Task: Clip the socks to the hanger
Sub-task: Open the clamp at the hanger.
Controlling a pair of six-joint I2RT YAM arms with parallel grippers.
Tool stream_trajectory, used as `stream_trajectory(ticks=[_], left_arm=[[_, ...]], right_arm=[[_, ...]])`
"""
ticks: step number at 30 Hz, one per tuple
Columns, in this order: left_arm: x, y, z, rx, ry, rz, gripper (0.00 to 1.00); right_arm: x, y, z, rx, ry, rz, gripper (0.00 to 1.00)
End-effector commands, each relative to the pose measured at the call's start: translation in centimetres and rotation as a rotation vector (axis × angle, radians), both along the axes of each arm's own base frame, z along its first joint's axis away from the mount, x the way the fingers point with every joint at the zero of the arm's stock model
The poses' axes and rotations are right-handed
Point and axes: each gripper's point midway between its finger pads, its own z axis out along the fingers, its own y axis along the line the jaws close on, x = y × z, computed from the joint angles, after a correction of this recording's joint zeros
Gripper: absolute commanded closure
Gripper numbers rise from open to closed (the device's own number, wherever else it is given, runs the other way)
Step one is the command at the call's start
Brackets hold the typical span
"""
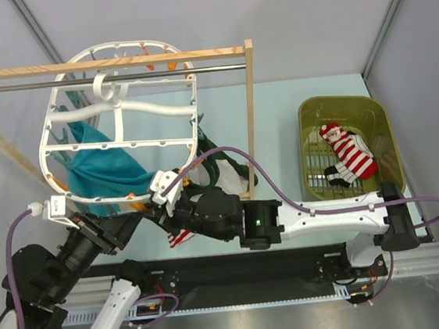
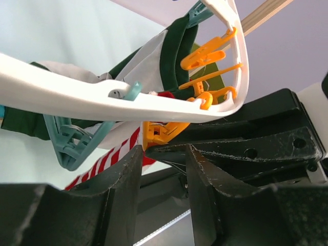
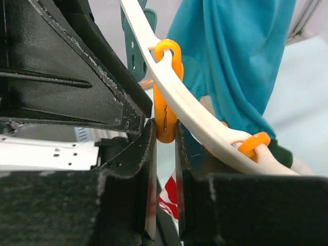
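The white hanger (image 1: 159,109) hangs from the rod at the upper left. My right gripper (image 1: 170,199) reaches its lower rim. In the right wrist view the right gripper (image 3: 165,128) is shut on an orange clip (image 3: 165,115) under the hanger bar (image 3: 215,134). My left gripper (image 2: 164,148) stands open just below that clip (image 2: 156,130), with nothing across its gap. A red-and-white sock (image 2: 107,159) lies along the outer side of its left finger. That sock (image 1: 182,237) dangles beneath both grippers, and the left gripper (image 1: 147,210) comes in from the left. Whether the clip holds the sock is hidden.
A teal cloth (image 1: 98,165) and a dark green-and-white garment (image 1: 220,168) hang from the hanger. The wooden rack post (image 1: 253,122) stands right of them. An olive basket (image 1: 308,108) at the right holds another red-and-white sock (image 1: 352,154). A teal clip (image 2: 72,146) hangs beside my left finger.
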Motion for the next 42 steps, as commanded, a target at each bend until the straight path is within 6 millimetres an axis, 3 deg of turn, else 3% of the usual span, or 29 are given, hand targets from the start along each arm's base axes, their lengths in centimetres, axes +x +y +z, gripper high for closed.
stream_trajectory(ticks=[1, 6, 8, 12, 22, 32, 34, 40, 42], left_arm=[[0.3, 0.1, 1.6, -0.029, -0.048, 0.013, 0.56], [0.2, 0.2, 2.6, -0.039, -0.066, 0.017, 0.52], [0.2, 0.0, 3.1, -0.052, -0.076, 0.007, 0.49], [0.4, -0.3, 3.0, -0.052, -0.069, -0.002, 0.48], [1.1, -1.2, 3.7, -0.080, -0.077, -0.032, 0.44], [1.1, -1.0, 3.3, -0.080, -0.057, -0.021, 0.44], [1.0, -1.0, 3.2, -0.085, -0.058, -0.019, 0.45], [1.3, -1.6, 2.7, -0.097, -0.044, -0.047, 0.65], [1.3, -1.5, 2.9, -0.095, -0.049, -0.043, 0.59]], right_arm=[[-1.0, -1.1, 1.0, -0.031, 0.121, 0.013, 1.00], [-1.3, -1.6, 1.9, -0.068, 0.187, 0.026, 1.00], [-1.5, -1.6, 1.0, -0.108, 0.212, 0.028, 1.00], [-1.7, -1.8, 2.4, -0.094, 0.255, 0.031, 1.00], [-2.5, -1.2, 2.1, -0.125, 0.342, 0.068, 1.00], [-2.2, -1.8, 3.7, -0.083, 0.343, 0.061, 1.00], [-2.3, -1.8, 4.1, -0.073, 0.347, 0.065, 1.00], [-2.5, -1.9, 5.1, -0.045, 0.351, 0.074, 1.00], [-2.6, -1.9, 5.2, -0.045, 0.350, 0.077, 1.00]])
